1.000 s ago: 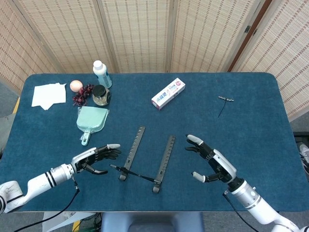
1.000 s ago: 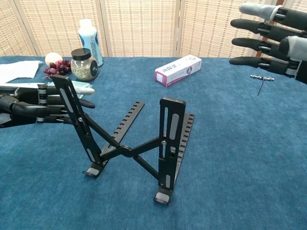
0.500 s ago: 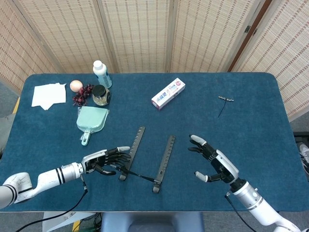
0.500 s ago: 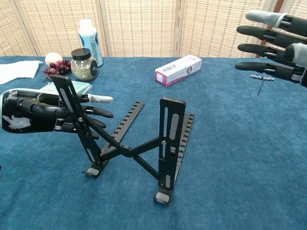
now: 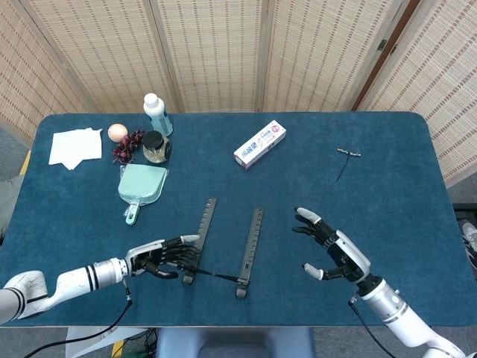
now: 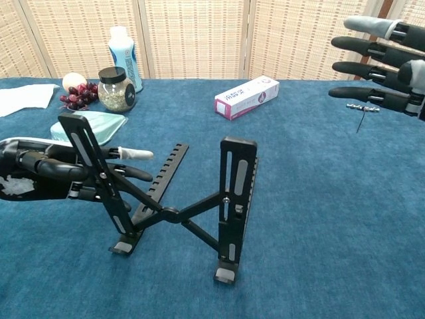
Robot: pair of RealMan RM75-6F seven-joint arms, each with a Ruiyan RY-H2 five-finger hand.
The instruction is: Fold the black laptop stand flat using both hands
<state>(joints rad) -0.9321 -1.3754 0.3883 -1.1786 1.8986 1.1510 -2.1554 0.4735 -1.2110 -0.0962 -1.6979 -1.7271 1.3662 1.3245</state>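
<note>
The black laptop stand [image 5: 222, 250] stands unfolded near the table's front edge, two notched rails joined by a crossed link. In the chest view its left upright [image 6: 93, 176] leans left and its right upright [image 6: 236, 193] stands nearly straight. My left hand [image 5: 159, 256] is at the left upright, fingers stretched out nearly straight behind it, and it shows again as the left hand [image 6: 46, 174] in the chest view. My right hand [image 5: 336, 254] hovers open to the right of the stand, fingers spread, touching nothing; the right hand [image 6: 384, 61] also shows in the chest view.
A toothpaste box [image 5: 260, 145] lies behind the stand. At the back left are a bottle [image 5: 156, 113], a jar [image 5: 155, 147], grapes [image 5: 128, 145], a teal dustpan [image 5: 141, 186] and a white napkin [image 5: 74, 146]. A small metal tool [image 5: 346, 156] lies at the back right.
My left hand has moved right onto the stand's left upright, and that side of the stand has shifted left. The right hand has drifted only slightly.
</note>
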